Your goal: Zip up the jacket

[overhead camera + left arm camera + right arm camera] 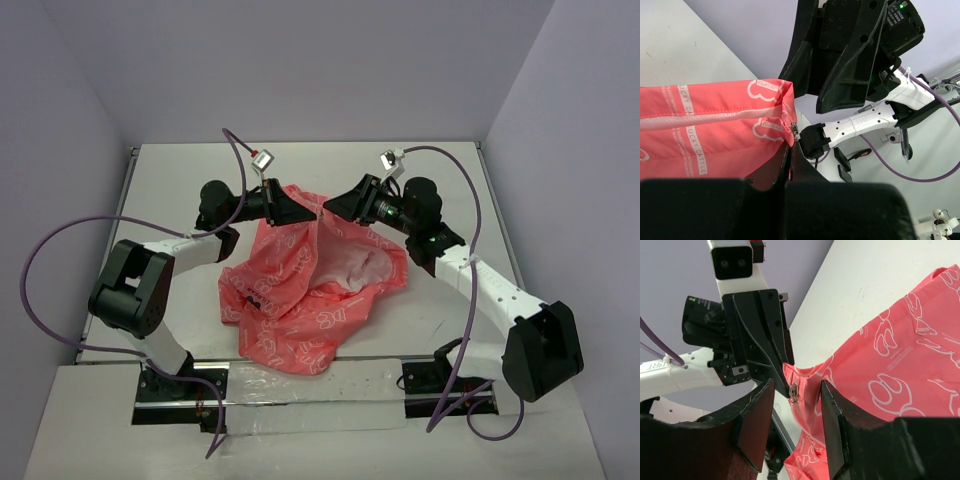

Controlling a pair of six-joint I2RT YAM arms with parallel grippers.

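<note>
The coral-pink jacket (300,295) lies crumpled mid-table, its white lining (355,268) showing on the right. My left gripper (303,212) is shut on the jacket's top edge and holds that corner (765,107) lifted; the small metal zipper slider (794,131) sits just above its tips. My right gripper (333,207) faces it, almost tip to tip. In the right wrist view its fingers (754,422) are open and straddle the slider (794,391) without touching it; the jacket (890,375) hangs to the right.
Purple cables (60,250) loop off both arms. The white table (440,330) is walled at the back and sides. A clear plastic strip (310,385) lies along the front edge between the arm bases.
</note>
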